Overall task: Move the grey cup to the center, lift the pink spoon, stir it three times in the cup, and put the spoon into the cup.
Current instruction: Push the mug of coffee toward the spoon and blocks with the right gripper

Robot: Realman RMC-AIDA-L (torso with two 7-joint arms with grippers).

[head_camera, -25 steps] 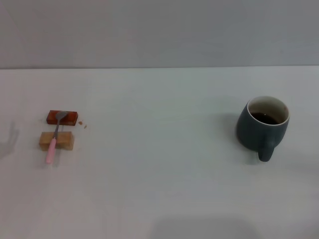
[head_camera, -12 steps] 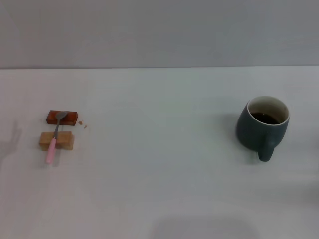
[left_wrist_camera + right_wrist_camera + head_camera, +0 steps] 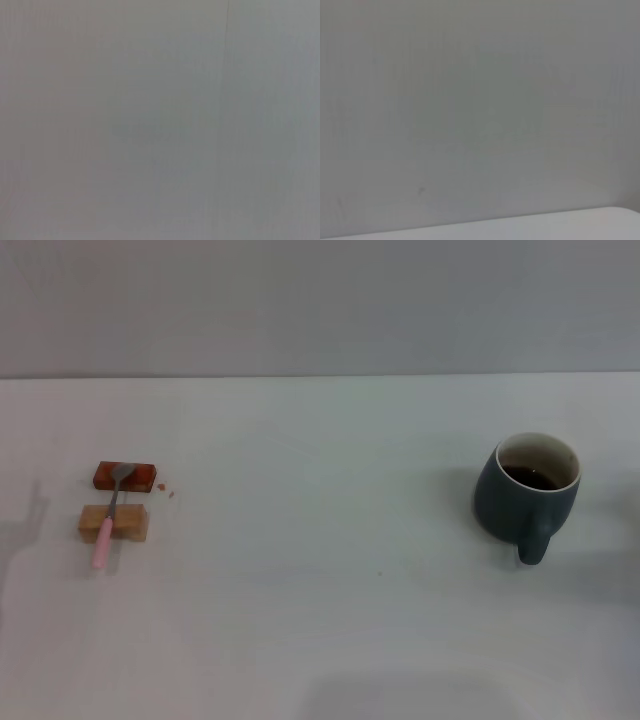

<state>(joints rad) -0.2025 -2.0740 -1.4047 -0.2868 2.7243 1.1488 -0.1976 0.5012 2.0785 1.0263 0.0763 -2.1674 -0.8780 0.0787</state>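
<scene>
While neither arm shows over the white bench [image 3: 320, 620], everything on it sits apart and untouched. Over on the right side stands the grey cup [image 3: 527, 495], upright, its loop handle turned toward the robot and a pool of dark liquid low inside its pale interior. It is well off to the right of the middle of the bench, not at the centre.

Far across on the left lies the pink spoon [image 3: 109, 516]. It rests bridged over two small blocks — its grey metal bowl sits on the reddish-brown block [image 3: 126, 475], the farther of the two, and its pink handle crosses the tan block [image 3: 114, 523] nearer the robot, with the end of the handle overhanging that block's near edge. The spoon runs roughly front to back, tilted a little. A few small reddish crumbs [image 3: 168, 491] lie on the bench just right of the blocks.

Neither the left gripper nor the right gripper appears from the head view, so whether their fingers are wide or narrow I cannot tell. The left wrist view shows only a plain grey surface; the right wrist view shows the same grey wall [image 3: 480, 100] with a pale strip of bench along its base.
</scene>
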